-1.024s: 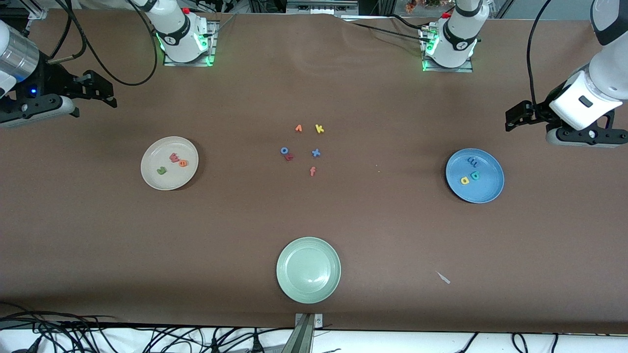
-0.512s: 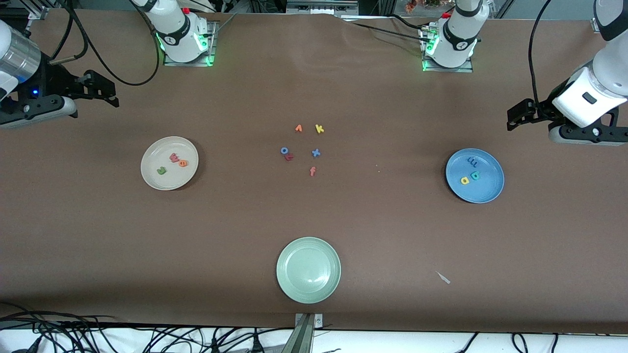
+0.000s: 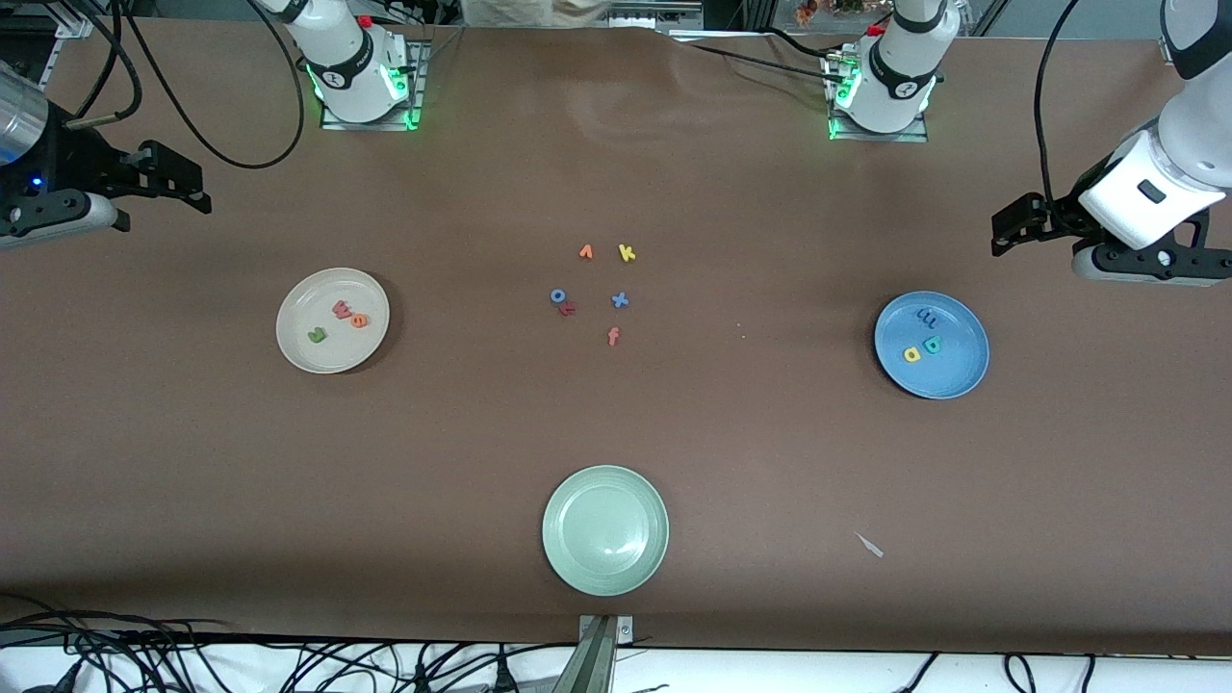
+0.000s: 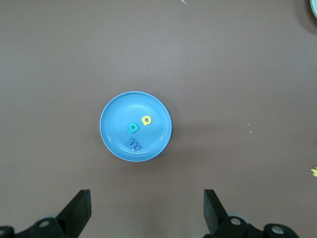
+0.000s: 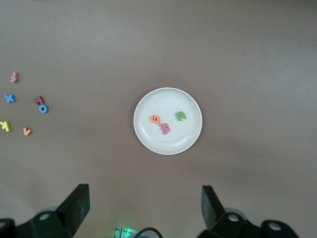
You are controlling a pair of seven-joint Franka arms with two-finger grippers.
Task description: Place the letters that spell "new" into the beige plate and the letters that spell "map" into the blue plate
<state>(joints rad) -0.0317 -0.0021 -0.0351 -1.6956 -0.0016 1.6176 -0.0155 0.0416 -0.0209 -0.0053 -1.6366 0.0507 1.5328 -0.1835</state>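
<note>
Beige plate (image 3: 332,320) now holds n, e, w (image 3: 339,320); blue plate (image 3: 931,345) holds m, a, p (image 3: 922,339). Both tools, left (image 4: 146,210) and right (image 5: 145,208), hang wide and empty above their plates, so sorting looks finished.

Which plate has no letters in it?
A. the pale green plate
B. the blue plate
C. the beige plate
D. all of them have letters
A: the pale green plate lies bare, while the beige plate holds three letters and the blue plate holds three too.
</note>
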